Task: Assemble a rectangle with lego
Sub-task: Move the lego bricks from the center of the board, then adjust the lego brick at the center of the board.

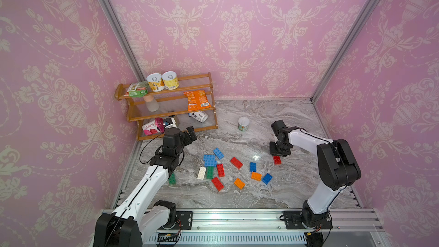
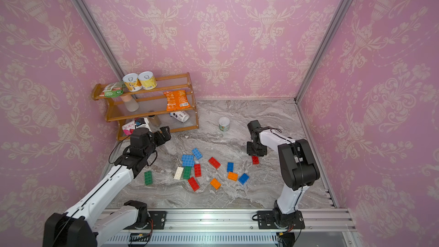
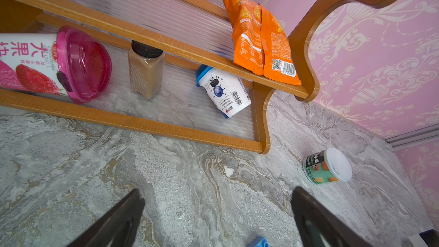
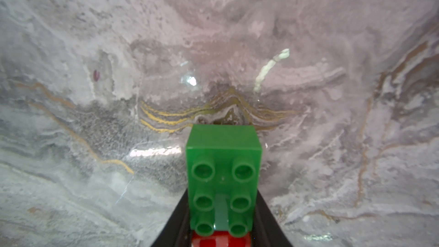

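Note:
Several lego bricks lie loose mid-table in both top views: blue (image 1: 210,160), red (image 1: 236,163), white (image 1: 202,172), orange (image 1: 239,183), and a green one (image 2: 148,177) beside the left arm. My right gripper (image 1: 277,155) points down at the right of the scatter. In the right wrist view it (image 4: 223,203) is shut on a green brick (image 4: 223,153), studs toward the camera. A red brick (image 1: 277,160) touches that brick's near end and sticks out below the fingers. My left gripper (image 1: 191,135) hangs open and empty by the shelf, a blue brick corner (image 3: 259,242) just below it.
A wooden three-tier shelf (image 1: 177,128) stands at the back left with tins, an orange snack bag (image 1: 197,100), a bottle and cups. A small white-lidded tub (image 1: 243,124) sits on the marble behind the bricks. Pink walls close in the table on three sides.

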{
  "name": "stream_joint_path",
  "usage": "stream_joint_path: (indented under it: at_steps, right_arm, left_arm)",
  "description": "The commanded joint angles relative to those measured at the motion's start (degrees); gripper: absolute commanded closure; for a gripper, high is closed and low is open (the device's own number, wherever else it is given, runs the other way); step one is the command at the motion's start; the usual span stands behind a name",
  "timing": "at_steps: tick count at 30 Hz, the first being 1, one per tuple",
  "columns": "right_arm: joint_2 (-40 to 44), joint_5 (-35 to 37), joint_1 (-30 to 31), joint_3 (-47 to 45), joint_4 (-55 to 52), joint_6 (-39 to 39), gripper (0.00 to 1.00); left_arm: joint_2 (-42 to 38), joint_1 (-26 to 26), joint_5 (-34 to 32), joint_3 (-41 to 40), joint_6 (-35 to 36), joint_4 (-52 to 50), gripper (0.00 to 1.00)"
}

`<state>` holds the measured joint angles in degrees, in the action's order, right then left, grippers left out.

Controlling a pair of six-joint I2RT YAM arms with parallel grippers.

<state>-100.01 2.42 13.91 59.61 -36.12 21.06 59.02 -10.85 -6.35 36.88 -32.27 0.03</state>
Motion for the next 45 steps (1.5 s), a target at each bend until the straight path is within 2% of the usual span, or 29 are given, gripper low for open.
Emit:
stream_joint_path:
  at_steps: [1,6,14,21,25,32,45]
  right_arm:
    - [-0.4,-2.5,2.6,-3.2,-1.5,3.4,0.78]
    - [-1.1,-2.6,6.3,-2.6,-2.5,5.2,0.78]
    - [-1.7,-2.8,8.0,-0.8,-5.2,7.3,0.74]
    - [-2.3,-0.9,8.0,-0.6,-6.2,7.9,0.47]
    - [-1.2,-0.9,8.1,-2.0,-6.2,8.7,0.40]
    - [3.4,-1.4,8.3,-6.4,-5.8,10.8,0.39]
    - [1.7,-2.6,10.1,-6.9,-2.6,12.2,0.55]
  left_arm:
    - [-0.3,-0.2,-0.5,0.9,0.5,-0.8,0.01]
    - [-0.2,-0.2,-0.5,0.9,0.7,-0.7,0.01]
    - [-0.8,-0.2,-0.7,0.5,0.7,-0.6,0.01]
    - [-0.9,-0.2,-0.7,0.5,0.9,-0.6,0.01]
    - [-1.0,-0.2,-0.7,0.5,0.8,-0.6,0.01]
    - [-0.9,-0.2,-0.6,0.4,0.5,0.0,0.01]
    - [-1.2,-0.3,-0.6,0.5,0.5,-0.2,0.01]
